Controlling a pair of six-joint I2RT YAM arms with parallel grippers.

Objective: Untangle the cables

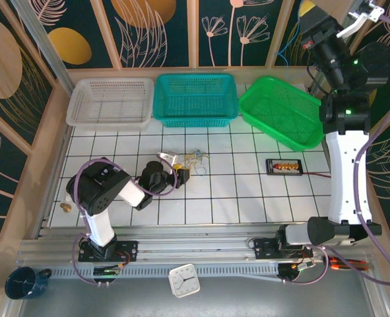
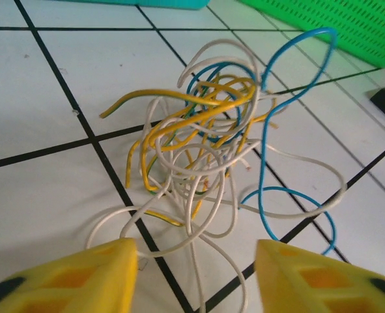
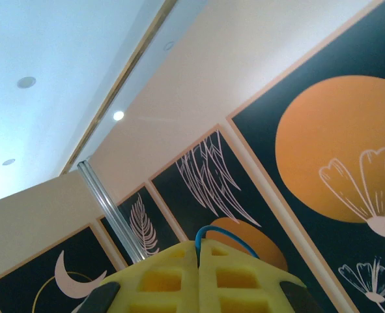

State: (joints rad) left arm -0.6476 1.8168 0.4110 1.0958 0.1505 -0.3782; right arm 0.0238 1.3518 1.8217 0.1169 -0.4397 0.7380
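We've got the left claw [image 2: 193, 253] open, empty, cables [image 2: 208, 140] just ahead, green basket [image 2: 352, 26] cut off beyond; right claw [image 3: 197, 253] clamps a blue wire [image 3: 222, 233].

The cables [image 2: 205, 150] have smooth plastic sheathing with a slight sheen, in blue, yellow and whitish. The table [image 1: 247, 198] under them is smooth, white and faintly glossy, ruled with matt black lines. The left gripper [image 2: 195, 277] has fingers [image 2: 75, 277] of matt yellow moulded plastic with recessed pockets. The right gripper [image 3: 197, 274] has the same finish, pressed together on a glossy blue cable [image 3: 221, 229]. The white basket [image 1: 109, 99], teal basket [image 1: 195, 99] and green basket [image 1: 280, 112] are perforated plastic, lightly shiny. The rail [image 1: 181, 251] is dull silvery metal
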